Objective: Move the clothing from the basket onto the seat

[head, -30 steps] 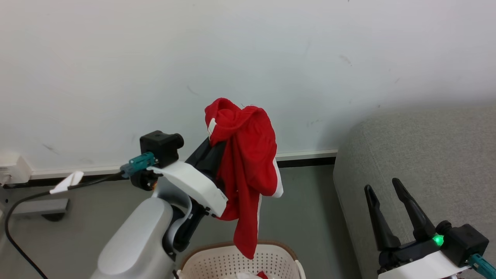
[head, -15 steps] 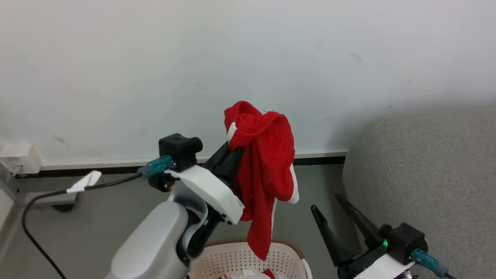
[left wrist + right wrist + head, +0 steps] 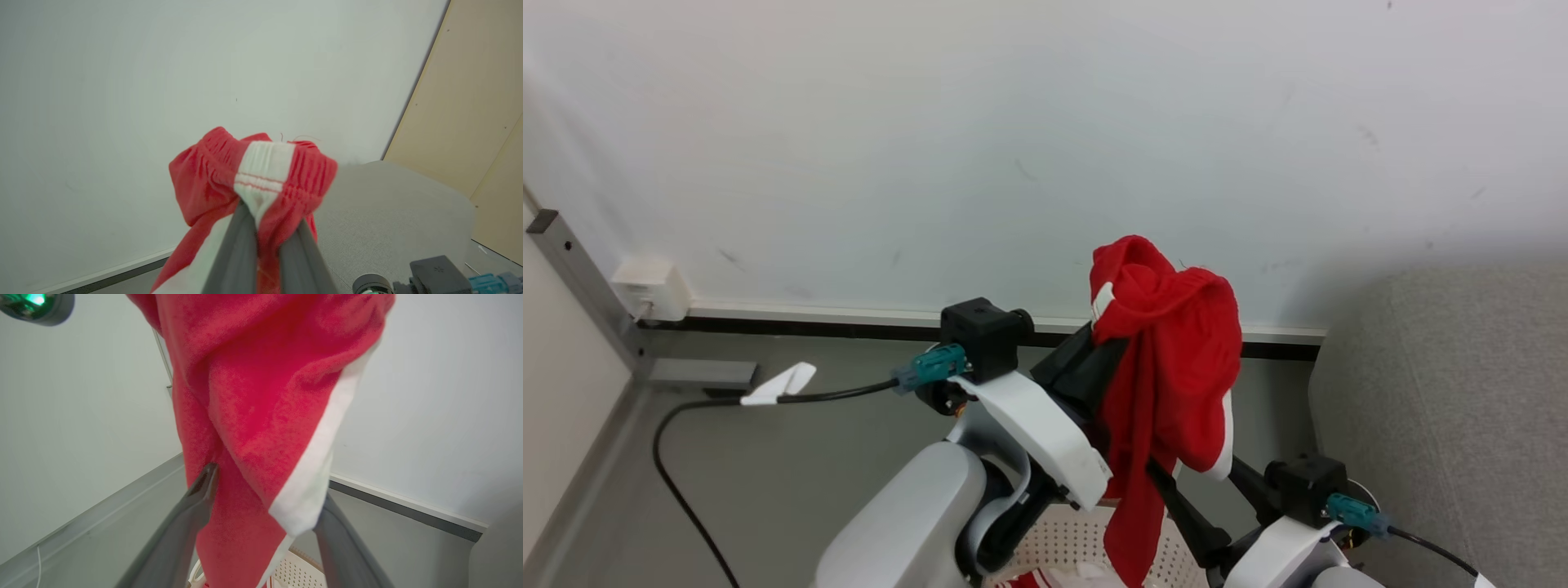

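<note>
1. Jaws of the left gripper point(image 3: 271, 216) are clamped on the clothing point(image 3: 1168, 367), pinching a bunched waistband with a white panel. In the head view the fingertips are buried in the folds and cannot be made out.
2. That red garment is held up in front of the wall point(image 3: 931, 147), and its lower end droops towards the basket point(image 3: 1070, 539). Whether it touches the rim cannot be told.
3. At the bottom edge of the head view, the basket stands on the floor point(image 3: 792, 457). It is mostly hidden behind the left arm point(image 3: 907, 523) and cut off by the frame. A scrap of striped cloth point(image 3: 1029, 580), red and white, shows inside it.
4. Jaws of the right gripper point(image 3: 269, 486) stand wide apart. The hanging red fabric and its white edge pass between the two fingers, which are not closed on it. In the head view the left finger's tip shows in front of the garment.
5. Furthest right is the seat point(image 3: 1445, 408), just beside the right arm and cut off by the right and bottom edges.
</note>
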Controlling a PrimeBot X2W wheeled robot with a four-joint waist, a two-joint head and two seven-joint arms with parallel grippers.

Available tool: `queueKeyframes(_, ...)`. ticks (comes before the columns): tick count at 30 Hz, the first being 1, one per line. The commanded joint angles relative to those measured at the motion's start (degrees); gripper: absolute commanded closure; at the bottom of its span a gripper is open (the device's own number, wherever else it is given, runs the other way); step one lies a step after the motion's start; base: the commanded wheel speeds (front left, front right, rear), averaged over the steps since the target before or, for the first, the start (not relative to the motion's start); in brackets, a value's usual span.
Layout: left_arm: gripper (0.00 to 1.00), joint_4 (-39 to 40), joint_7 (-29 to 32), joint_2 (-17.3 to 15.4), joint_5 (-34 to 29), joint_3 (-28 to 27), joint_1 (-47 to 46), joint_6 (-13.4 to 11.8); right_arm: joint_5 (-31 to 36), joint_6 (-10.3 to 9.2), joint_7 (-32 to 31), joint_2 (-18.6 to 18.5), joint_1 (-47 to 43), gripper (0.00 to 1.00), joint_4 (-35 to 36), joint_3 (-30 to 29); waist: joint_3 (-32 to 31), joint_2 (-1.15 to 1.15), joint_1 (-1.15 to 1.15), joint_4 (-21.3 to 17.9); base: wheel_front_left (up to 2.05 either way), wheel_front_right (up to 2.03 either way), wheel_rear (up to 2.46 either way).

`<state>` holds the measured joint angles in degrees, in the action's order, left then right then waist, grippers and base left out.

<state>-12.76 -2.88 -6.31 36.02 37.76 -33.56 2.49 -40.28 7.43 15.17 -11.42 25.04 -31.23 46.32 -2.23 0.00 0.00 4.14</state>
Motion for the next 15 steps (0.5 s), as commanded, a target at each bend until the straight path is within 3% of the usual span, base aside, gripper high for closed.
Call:
queueKeyframes(1, 1.00, 0.34, 0.18, 0.24, 0.54, 0.52, 0.53, 0.25, -1.29, 0.11, -0.05, 0.11, 1.54, 0.00, -0.89, 1.49, 0.12, 0.00, 0.00, 1.32, 0.00, 0.00, 0.00)
queueKeyframes(5, 1.00, 0.41, 0.52, 1.12, 0.64, 2.11, 0.32, 0.64, -3.29, 0.10, -0.04, 1.10, 4.12, 0.00, -2.63, 4.68, 0.35, 0.00, 0.00, 3.15, 0.00, 0.00, 0.00)
queueKeyframes(15, 1.00, -0.28, 0.91, 2.33, 1.88, 4.65, 0.03, 1.00, -4.36, 0.09, -0.04, 3.74, 6.80, 0.00, -7.23, 5.83, 0.35, 0.00, 0.00, 6.65, 0.00, 0.00, 0.00)
